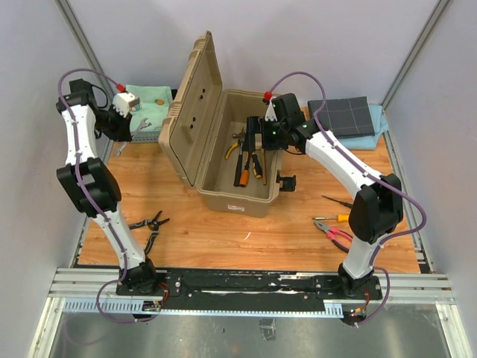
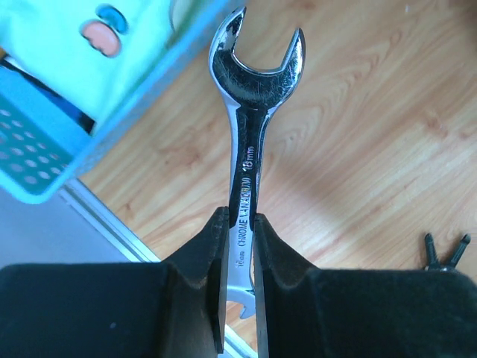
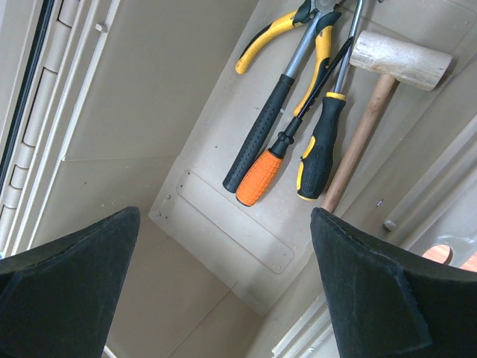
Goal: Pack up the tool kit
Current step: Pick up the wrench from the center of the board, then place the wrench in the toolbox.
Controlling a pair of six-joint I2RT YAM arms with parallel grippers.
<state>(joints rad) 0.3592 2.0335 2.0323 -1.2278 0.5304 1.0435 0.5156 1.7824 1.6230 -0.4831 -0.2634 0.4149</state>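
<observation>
The tan toolbox [image 1: 231, 160] stands open in the middle of the table, lid raised on its left side. On its floor [image 3: 134, 119] lie yellow pliers [image 3: 272, 30], a wooden-handled hammer [image 3: 391, 60], an orange-handled screwdriver [image 3: 261, 175] and a black-and-yellow one [image 3: 320, 145]. My right gripper [image 3: 223, 224] hangs open over the box interior [image 1: 262, 136], holding nothing. My left gripper [image 2: 238, 220] is shut on the shank of a chrome wrench [image 2: 250, 112], lifted above the wood beside the blue basket, at the table's far left [image 1: 136, 123].
The blue mesh basket [image 2: 45, 149] with patterned cloth sits at the back left. Black pliers [image 1: 149, 222] lie at front left. Red-handled pliers [image 1: 334, 233] and two screwdrivers [image 1: 335, 201] lie at front right. A folded dark cloth [image 1: 343, 115] is at back right.
</observation>
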